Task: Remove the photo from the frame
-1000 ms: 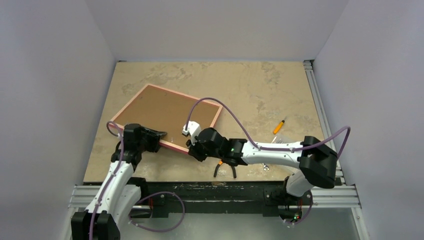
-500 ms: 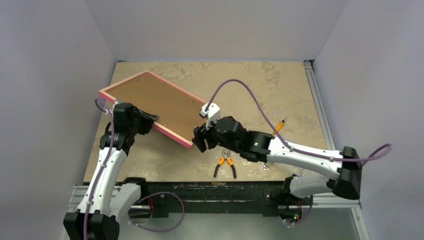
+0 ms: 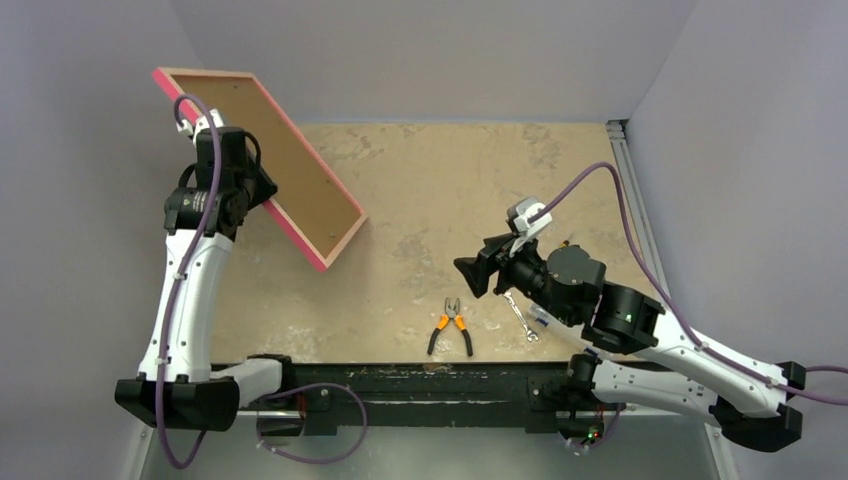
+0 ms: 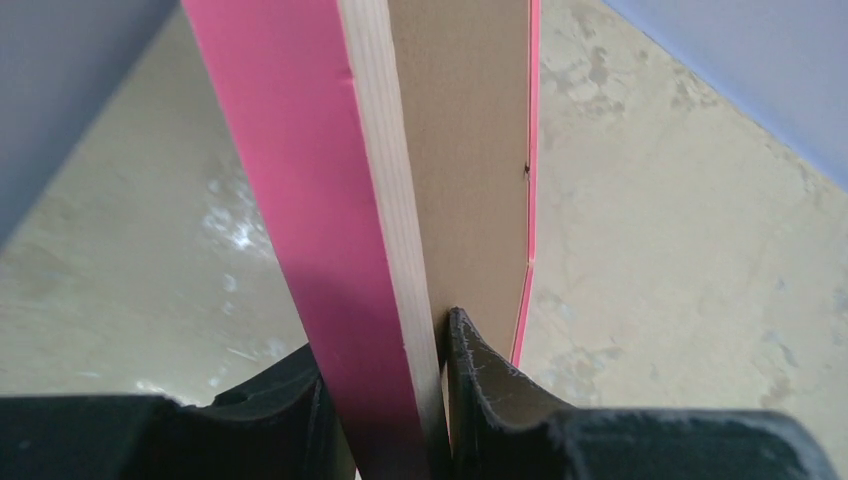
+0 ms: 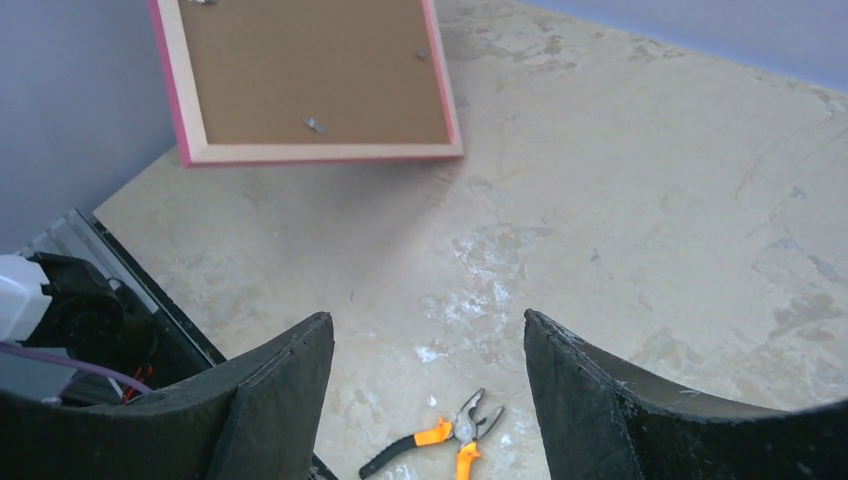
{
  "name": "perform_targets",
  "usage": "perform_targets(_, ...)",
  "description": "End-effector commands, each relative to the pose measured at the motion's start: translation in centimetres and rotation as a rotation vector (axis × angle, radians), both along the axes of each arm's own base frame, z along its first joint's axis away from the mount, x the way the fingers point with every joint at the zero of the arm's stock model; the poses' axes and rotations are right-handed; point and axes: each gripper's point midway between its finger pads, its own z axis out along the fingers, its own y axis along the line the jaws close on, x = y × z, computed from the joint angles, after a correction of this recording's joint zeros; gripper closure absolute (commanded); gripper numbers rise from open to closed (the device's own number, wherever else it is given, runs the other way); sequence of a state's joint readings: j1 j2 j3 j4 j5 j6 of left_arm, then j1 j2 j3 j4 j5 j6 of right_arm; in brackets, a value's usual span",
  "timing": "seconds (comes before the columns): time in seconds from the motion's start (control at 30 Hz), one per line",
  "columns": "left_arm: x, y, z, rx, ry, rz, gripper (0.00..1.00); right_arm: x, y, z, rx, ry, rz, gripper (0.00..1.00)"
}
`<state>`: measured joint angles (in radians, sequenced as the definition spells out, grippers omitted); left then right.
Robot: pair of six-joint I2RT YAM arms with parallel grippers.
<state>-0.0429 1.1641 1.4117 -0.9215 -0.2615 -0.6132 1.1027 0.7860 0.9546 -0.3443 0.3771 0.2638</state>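
The frame is up in the air at the back left, tilted steeply, its brown board back facing the table's middle and its pink border at the edges. My left gripper is shut on its long side. In the left wrist view the pink and pale-wood edge of the frame sits pinched in the left gripper. My right gripper hovers open and empty over the table's middle right, well apart from the frame. Nothing sits in the right gripper. The photo is hidden.
Orange-handled pliers lie near the front edge, also below my right fingers as pliers. A small wrench lies just right of them. Grey walls close three sides; an aluminium rail runs along the right edge.
My left arm has swung the frame from just over the table up to the back left, steeply tilted. My right gripper opened, left the frame's near edge and drew back to the right.
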Motion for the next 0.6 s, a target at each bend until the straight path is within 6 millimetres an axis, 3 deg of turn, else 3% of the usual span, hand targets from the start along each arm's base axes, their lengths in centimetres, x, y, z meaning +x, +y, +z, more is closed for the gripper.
perform_targets(0.0, -4.3, 8.0, 1.1, 0.547, 0.275, 0.027, 1.0, -0.1, -1.0, -1.0, -0.055, -0.008, -0.004, 0.32)
perform_targets(0.27, -3.1, 9.9, 6.5, 0.731, 0.308, 0.003, 1.0, 0.2, -0.6, -1.7, -0.106, -0.021, 0.007, 0.32)
perform_targets(0.4, -2.4, 10.6, 8.2, 0.839, 0.361, -0.013, 1.0, 0.6, 0.2, -2.3, -0.137, -0.014, 0.015, 0.32)
perform_targets(0.5, -1.2, 9.5, 7.8, 0.936, 0.419, -0.052, 1.0, 0.8, 0.7, -2.6, -0.147, -0.005, 0.016, 0.32)
perform_targets(0.57, 0.0, 8.6, 6.3, 0.971, 0.488, -0.096, 1.0, 0.7, 1.0, -2.9, -0.147, 0.007, 0.02, 0.32)
